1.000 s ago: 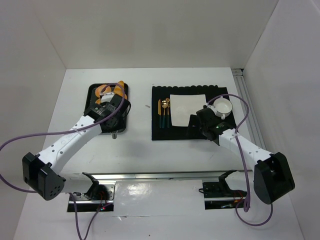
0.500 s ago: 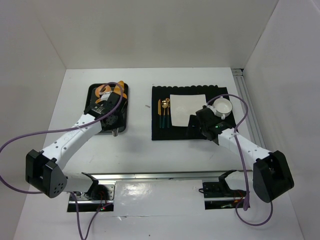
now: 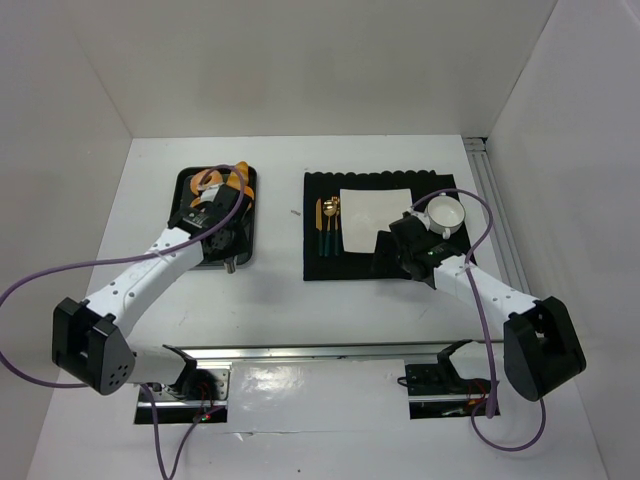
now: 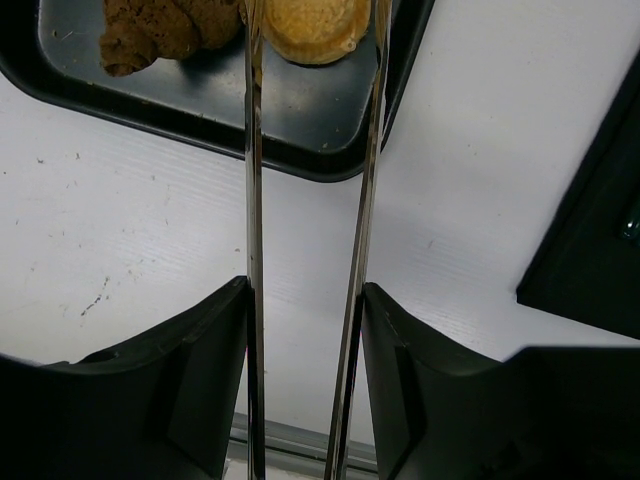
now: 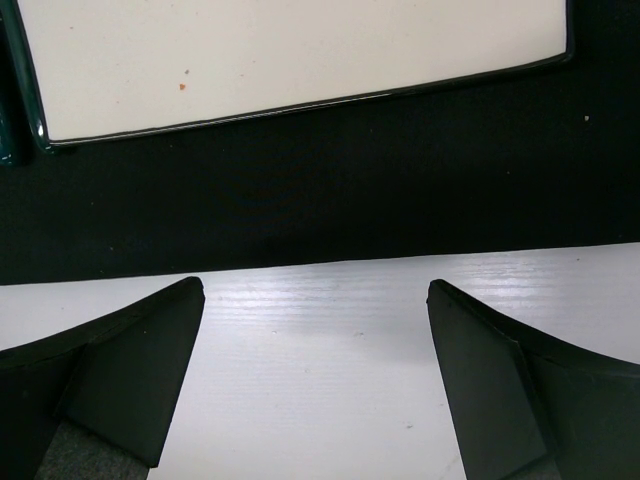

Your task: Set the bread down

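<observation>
One black tray (image 3: pixel 184 176); one black mat (image 3: pixel 318 264); one white plate (image 3: pixel 366 214); one white cup (image 3: pixel 446 214); one pair of tongs (image 4: pixel 254 200); one golden bun (image 4: pixel 312 25); one brown lumpy pastry (image 4: pixel 160 30); cutlery (image 3: pixel 328 228) too small to count.

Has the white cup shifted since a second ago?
No. The white cup stays near the black mat's right edge, just right of the white plate.

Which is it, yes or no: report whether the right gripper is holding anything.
No, the right gripper stands wide open over the white table, with nothing between its black fingers.
</observation>
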